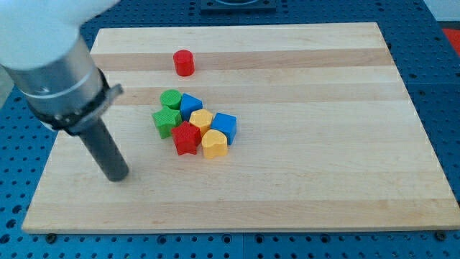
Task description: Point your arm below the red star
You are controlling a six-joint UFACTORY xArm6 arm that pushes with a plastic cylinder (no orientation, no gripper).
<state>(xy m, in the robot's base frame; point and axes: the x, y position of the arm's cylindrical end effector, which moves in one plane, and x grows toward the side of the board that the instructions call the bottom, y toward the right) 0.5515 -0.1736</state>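
The red star (186,137) lies in a tight cluster of blocks near the board's middle, at the cluster's lower left. My tip (118,177) rests on the board at the view's left, well to the left of the red star and a little lower than it. The rod rises up and to the left into the arm's grey body. A green star (165,121) touches the red star's upper left, a yellow heart (214,144) sits at its right, and a yellow block (201,119) lies just above it.
A green cylinder (171,99), a blue block (190,105) and a blue cube (224,126) complete the cluster. A red cylinder (184,62) stands alone toward the view's top. The wooden board (345,158) lies on a blue perforated table.
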